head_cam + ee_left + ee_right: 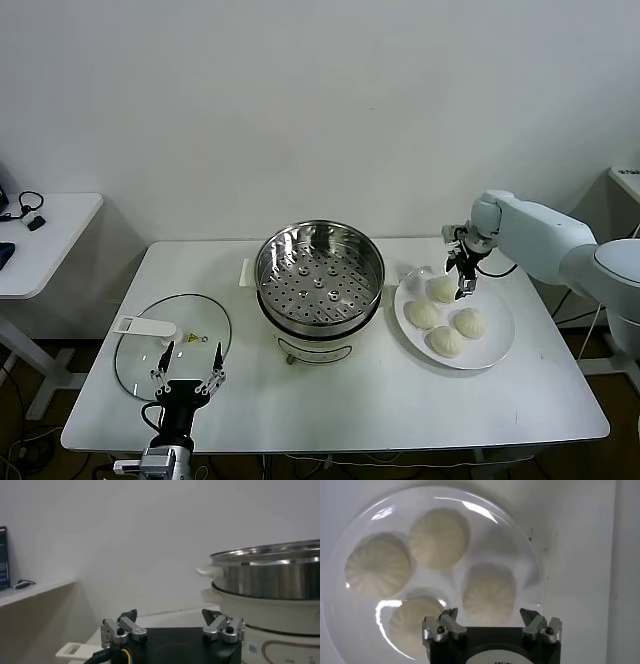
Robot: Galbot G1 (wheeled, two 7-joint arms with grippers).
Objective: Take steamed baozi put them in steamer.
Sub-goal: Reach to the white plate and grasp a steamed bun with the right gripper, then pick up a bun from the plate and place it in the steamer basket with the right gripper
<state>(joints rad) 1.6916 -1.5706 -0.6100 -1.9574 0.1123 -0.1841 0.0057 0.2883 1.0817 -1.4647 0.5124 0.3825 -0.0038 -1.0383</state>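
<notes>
Head cam looking down over steamer; left wrist cam viewing it low, sideways; right wrist cam hovering close above plate beside steamer.

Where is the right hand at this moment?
In the head view, the right hand hangs open on the table's right side, above the far baozi on the white plate, right of the steamer.

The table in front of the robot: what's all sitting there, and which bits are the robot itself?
Steamed baozi: four, cream-white, on the plate.
Plate: one, white, on the table's right part.
Steamer: one, shiny steel, mid-table, nothing on its perforated tray.
Glass lid: one, clear with white handle, flat at the left.
Table: one, white.
Side desk: one, white, far left.
Right gripper: open, above the rear baozi.
Left gripper: open, by the lid at the front edge.
</notes>
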